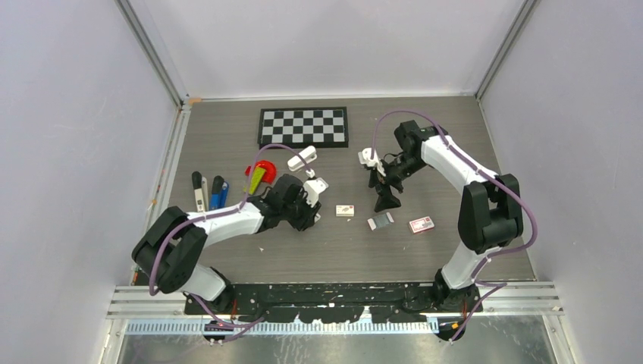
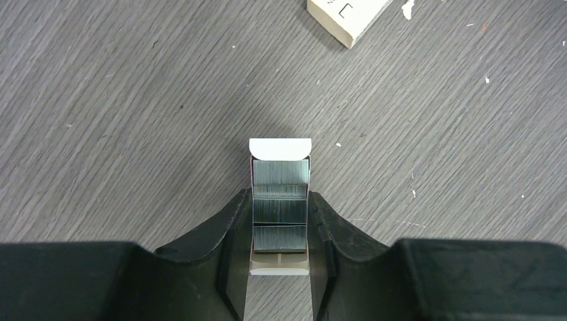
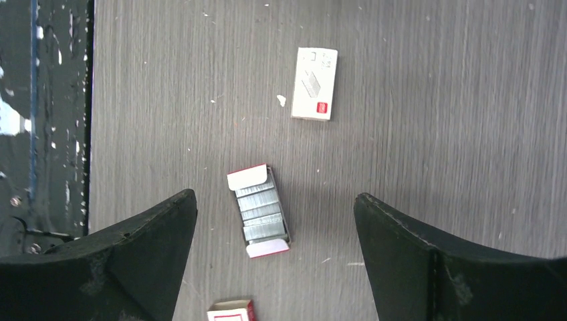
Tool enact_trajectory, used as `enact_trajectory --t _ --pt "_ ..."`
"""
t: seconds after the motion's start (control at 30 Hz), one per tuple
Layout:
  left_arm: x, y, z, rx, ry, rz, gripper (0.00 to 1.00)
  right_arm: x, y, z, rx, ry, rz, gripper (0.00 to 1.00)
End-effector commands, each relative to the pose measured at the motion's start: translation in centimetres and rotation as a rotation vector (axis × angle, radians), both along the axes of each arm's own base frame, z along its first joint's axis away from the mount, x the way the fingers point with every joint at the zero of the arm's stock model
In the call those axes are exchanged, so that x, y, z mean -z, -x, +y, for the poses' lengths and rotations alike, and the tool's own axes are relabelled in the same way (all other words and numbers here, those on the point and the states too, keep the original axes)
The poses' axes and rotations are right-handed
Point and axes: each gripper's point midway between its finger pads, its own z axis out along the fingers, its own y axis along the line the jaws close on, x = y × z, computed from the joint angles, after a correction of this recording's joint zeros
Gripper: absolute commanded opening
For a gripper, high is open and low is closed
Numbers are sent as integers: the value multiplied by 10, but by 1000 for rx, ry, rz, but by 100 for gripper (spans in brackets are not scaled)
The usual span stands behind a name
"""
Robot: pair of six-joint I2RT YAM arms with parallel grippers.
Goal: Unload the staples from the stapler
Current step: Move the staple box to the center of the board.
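2 pincers are mine: my left pincer (image 2: 279,197) is partly open around an open staple box (image 2: 281,175), my right pincer (image 3: 275,196) hangs released over another open box (image 3: 261,217). Stapler (image 1: 221,195) lies far left on the worktop (image 1: 303,258), beside pens (image 1: 199,189).

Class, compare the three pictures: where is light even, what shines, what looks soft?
Top view: even, diffuse light, faint shadows on the table. Left wrist: crisp wood grain, staple box gleaming, left claw near-black, featureless. Right wrist: slightly soft, open staple tray glinting.
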Motion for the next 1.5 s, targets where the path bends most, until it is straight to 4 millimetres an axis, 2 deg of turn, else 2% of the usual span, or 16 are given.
enact_trajectory --t 0.0,0.2,0.33,0.47,0.6,0.63,0.7,0.73,0.87,0.97,1.07,1.3,1.47 --pt "-8 -11 -20 32 73 -41 37 -4 1 16 -172 -55 -103 92" --pt "4 -13 -21 27 56 -14 53 5 -3 29 -213 -37 -160 92" --pt "-3 -13 -21 5 71 -23 62 5 -7 37 -207 -65 -168 92" --pt "-33 -15 -19 -33 138 -84 69 8 -7 40 -217 -64 -172 92" --pt "-68 -17 -1 -139 192 -183 76 17 -7 46 -235 -11 -191 91" --pt "-77 -17 7 -177 207 -207 80 21 -8 48 -235 7 -199 91" --pt "-91 -14 21 -267 260 -240 97 27 -8 55 -235 37 -208 91" --pt "-102 -11 29 -321 309 -258 99 30 -9 57 -227 48 -207 90" --pt "-102 9 39 -494 490 -128 100 40 -13 69 -196 90 -210 87" --pt "-87 22 51 -632 534 -12 86 48 -15 73 -173 128 -225 86" --pt "-74 31 60 -739 556 70 80 50 -17 77 -152 135 -223 85" --pt "-53 34 65 -880 613 163 76 51 -17 75 -130 145 -227 84" --pt "-40 32 59 -927 647 219 75 52 -16 73 -121 154 -227 84"
